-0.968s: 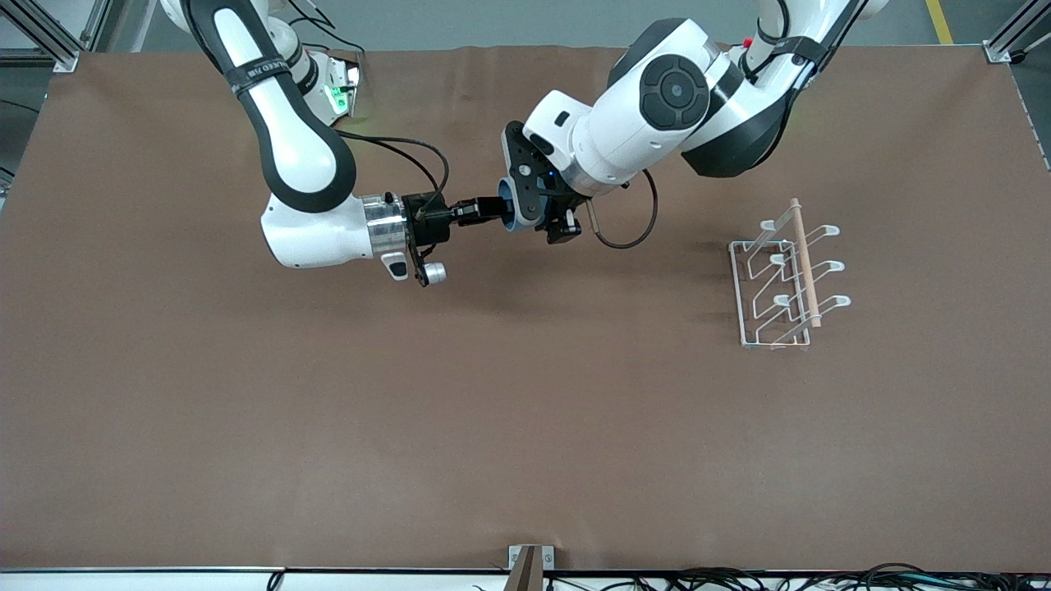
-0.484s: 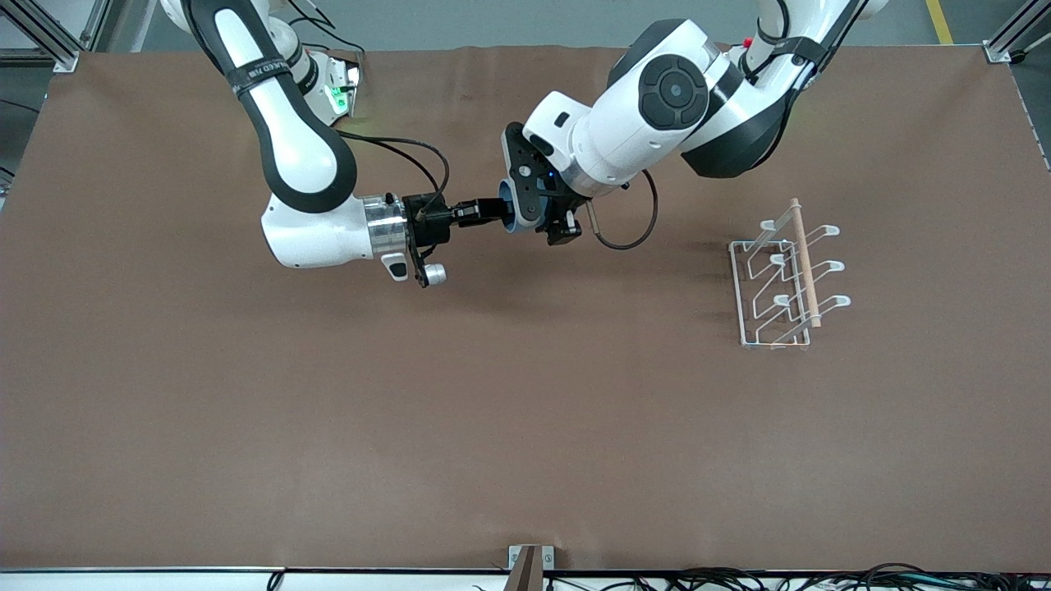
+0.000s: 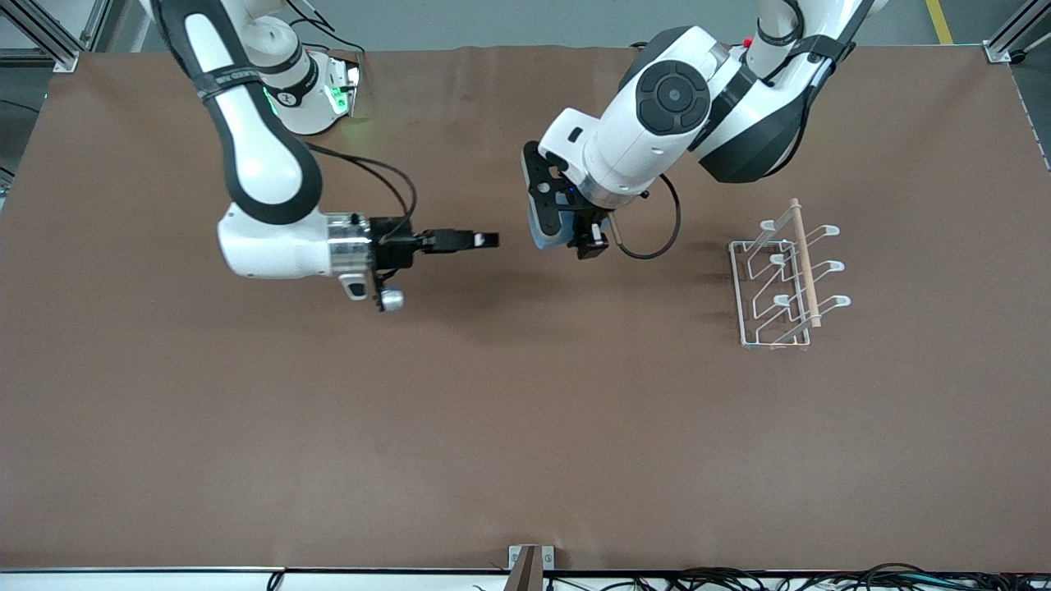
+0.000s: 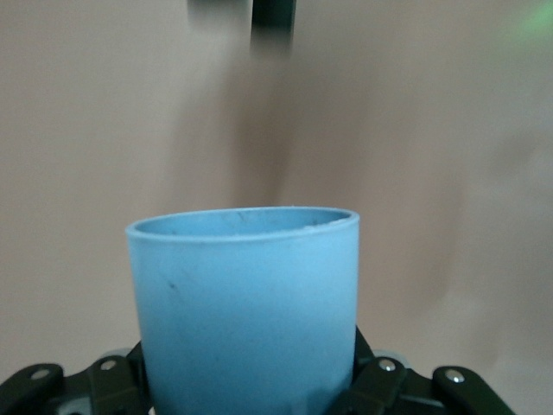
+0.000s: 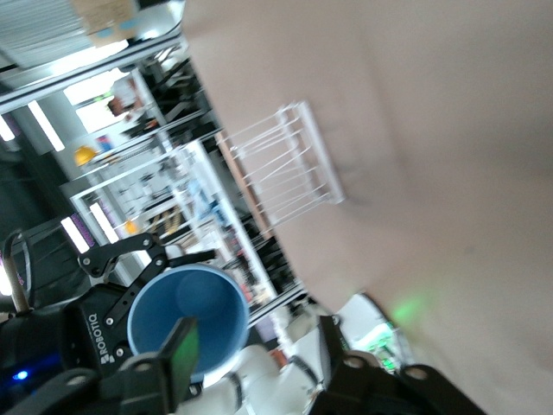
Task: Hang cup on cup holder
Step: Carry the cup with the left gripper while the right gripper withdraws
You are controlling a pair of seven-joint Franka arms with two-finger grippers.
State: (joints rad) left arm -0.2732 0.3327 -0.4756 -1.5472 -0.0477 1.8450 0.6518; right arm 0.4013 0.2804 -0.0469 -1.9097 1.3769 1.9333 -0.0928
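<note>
My left gripper point(image 3: 562, 230) is shut on the light-blue cup point(image 3: 537, 232) and holds it on its side above the table's middle. In the left wrist view the cup point(image 4: 246, 303) fills the space between the jaws of that gripper point(image 4: 251, 382). My right gripper point(image 3: 486, 240) is open and empty, level with the cup and a short gap from its mouth. The right wrist view shows its spread fingertips point(image 5: 183, 350), the cup's dark-blue inside point(image 5: 186, 316) and the rack point(image 5: 285, 164). The white wire cup holder point(image 3: 780, 283) with its wooden dowel stands toward the left arm's end, with nothing on it.
The brown table cover point(image 3: 525, 427) spreads all round. A small bracket point(image 3: 530, 562) sits at the table edge nearest the front camera. The right arm's base with a green light point(image 3: 332, 94) stands at the table's top edge.
My right gripper has let go of the cup and drawn back toward the right arm's end. My left gripper has carried the cup a little toward the cup holder.
</note>
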